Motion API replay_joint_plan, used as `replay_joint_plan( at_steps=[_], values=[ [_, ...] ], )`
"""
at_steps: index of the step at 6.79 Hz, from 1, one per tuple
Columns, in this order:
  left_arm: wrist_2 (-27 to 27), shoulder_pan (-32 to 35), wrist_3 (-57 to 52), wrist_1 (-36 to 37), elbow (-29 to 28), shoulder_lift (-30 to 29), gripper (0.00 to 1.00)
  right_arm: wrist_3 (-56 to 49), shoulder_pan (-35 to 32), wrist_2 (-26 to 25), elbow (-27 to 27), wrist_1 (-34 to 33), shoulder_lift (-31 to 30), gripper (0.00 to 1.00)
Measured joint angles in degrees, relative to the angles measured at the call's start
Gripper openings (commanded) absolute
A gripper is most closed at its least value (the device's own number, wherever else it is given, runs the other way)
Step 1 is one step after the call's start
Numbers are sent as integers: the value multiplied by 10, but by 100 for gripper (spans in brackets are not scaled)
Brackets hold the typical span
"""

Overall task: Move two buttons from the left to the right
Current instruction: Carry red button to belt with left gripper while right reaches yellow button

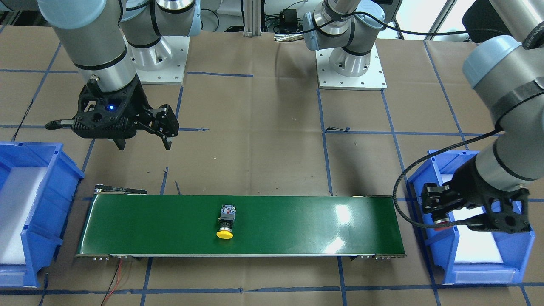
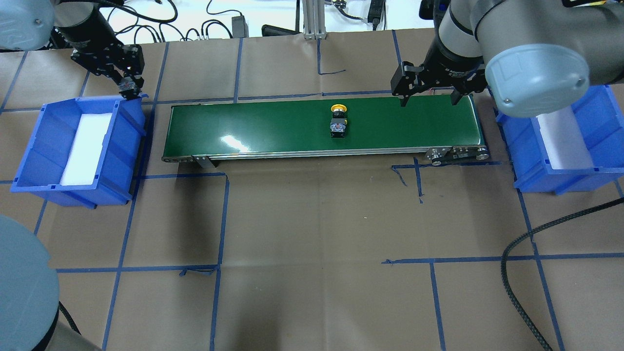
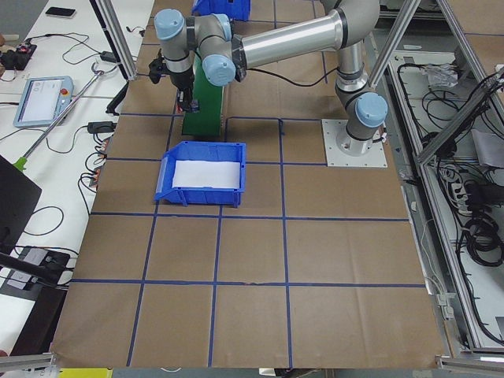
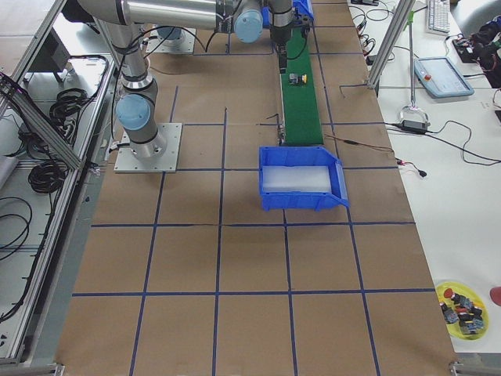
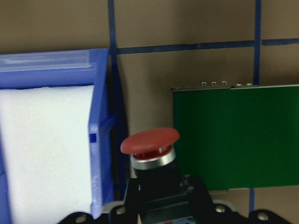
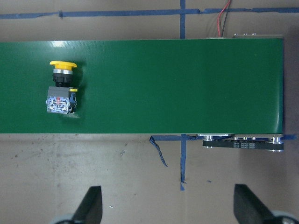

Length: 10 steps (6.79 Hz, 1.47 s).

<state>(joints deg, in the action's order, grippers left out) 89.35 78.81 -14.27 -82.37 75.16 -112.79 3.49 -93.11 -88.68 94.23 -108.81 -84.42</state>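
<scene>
Left fingers [image 1: 433, 204] pinched the red mushroom-capped push-button [image 5: 150, 141] short of the green conveyor belt [image 5: 233, 135]. Released there, it could miss onto the counter [image 2: 292, 219]. Right fingers [image 6: 91, 207] stood spread.

Front and overhead views look down from opposite sides, sharing green belt [image 1: 297, 225], wrist views close

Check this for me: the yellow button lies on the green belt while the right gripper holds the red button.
Wrong arm: the left gripper holds the red button, as the left wrist view shows. The right gripper is open and empty. The yellow button does lie on the green belt.
</scene>
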Motion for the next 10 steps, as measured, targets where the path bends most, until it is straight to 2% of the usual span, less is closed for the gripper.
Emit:
replay_joint_plan(
  at_steps=[2, 3, 6, 7, 8, 9, 10],
  values=[
    [1, 51, 42, 9, 8, -11, 9, 1, 2, 0, 0, -38, 30, 100],
    [1, 66, 61, 39, 28, -18, 13, 1, 7, 1, -1, -43, 51, 100],
    [1, 84, 100, 189, 132, -32, 13, -4, 30, 2, -8, -62, 90, 100],
    [1, 88, 104, 209, 147, -34, 19, -1, 33, 2, -11, -79, 98, 100],
    [1, 93, 105, 216, 153, -35, 53, -2, 35, 0, -11, -101, 110, 100],
    [2, 95, 106, 219, 156, -35, 99, -5, 35, -2, -11, -112, 120, 100],
    [2, 98, 106, 219, 159, -33, 100, -6, 34, 0, -10, -117, 128, 100]
  ],
)
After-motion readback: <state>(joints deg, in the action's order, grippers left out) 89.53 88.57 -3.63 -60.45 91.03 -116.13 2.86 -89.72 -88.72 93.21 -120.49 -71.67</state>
